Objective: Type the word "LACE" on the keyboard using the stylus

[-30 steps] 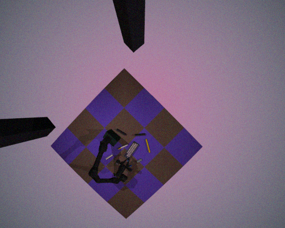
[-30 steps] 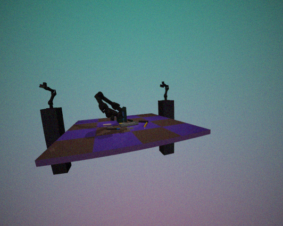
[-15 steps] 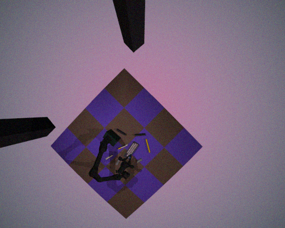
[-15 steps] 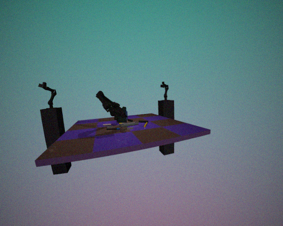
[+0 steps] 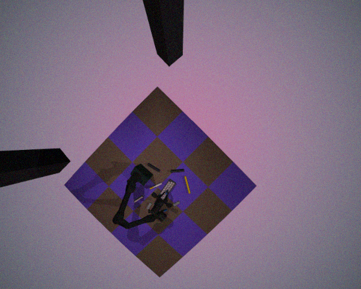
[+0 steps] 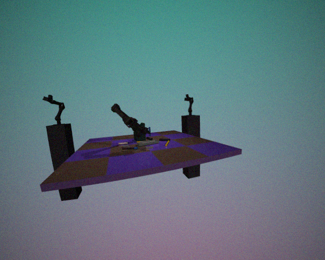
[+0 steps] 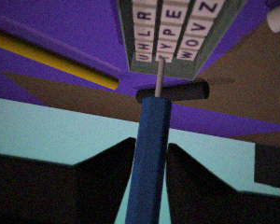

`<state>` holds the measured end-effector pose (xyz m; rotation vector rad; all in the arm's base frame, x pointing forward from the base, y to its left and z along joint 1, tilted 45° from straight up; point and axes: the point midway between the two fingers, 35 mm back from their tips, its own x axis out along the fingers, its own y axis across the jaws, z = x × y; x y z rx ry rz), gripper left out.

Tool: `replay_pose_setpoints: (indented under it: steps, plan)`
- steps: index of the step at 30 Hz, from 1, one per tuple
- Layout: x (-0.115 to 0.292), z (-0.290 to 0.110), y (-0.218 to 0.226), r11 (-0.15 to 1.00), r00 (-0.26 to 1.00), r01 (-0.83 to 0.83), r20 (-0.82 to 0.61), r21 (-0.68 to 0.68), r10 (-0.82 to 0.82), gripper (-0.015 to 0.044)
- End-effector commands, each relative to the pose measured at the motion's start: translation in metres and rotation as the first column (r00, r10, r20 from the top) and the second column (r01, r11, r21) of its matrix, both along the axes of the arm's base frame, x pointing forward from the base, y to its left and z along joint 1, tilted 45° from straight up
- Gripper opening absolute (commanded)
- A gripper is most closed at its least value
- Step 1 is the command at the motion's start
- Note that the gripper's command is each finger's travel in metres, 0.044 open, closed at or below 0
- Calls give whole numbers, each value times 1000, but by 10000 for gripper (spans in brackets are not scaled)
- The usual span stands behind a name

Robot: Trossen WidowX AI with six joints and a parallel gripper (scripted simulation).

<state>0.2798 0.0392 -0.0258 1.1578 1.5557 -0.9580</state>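
Note:
My gripper [image 7: 151,147] [image 5: 163,196] [image 6: 146,131] is shut on the blue stylus [image 7: 153,119] [image 6: 149,129], which runs up between the two dark fingers. Its thin grey tip [image 7: 161,70] points at the near edge of the grey keyboard [image 7: 126,42] [image 5: 168,186] [image 6: 148,143]. The keyboard's pale lettered keys [image 7: 170,33] fill the top of the wrist view. I cannot tell whether the tip touches a key. The arm reaches over the middle of the checkered desk [image 5: 156,108] [image 6: 129,164].
A yellow stick [image 7: 51,58] [image 5: 187,184] [image 6: 167,143] lies beside the keyboard. A dark rod [image 7: 177,91] lies just before it, and a white rod [image 7: 277,18] at the far right. Two dark sticks [image 5: 153,167] [image 5: 177,170] and small grey pieces [image 5: 148,206] lie around. Black pillars [image 6: 60,140] [image 6: 190,125] stand beside the desk.

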Motion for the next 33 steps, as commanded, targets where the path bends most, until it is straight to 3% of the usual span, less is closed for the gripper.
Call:
replay_pose_setpoints:
  steps: [1,7,10,33]
  plan:
    - [-2,-9,-7,1000,1000,7,-10,4,-7,0]
    - [-2,-14,-12,1000,1000,7,-10,4,-7,0]
    - [-2,-16,-13,1000,1000,7,-10,3,-7,79]
    - [-1,-15,-14,1000,1000,7,-10,3,-7,81]
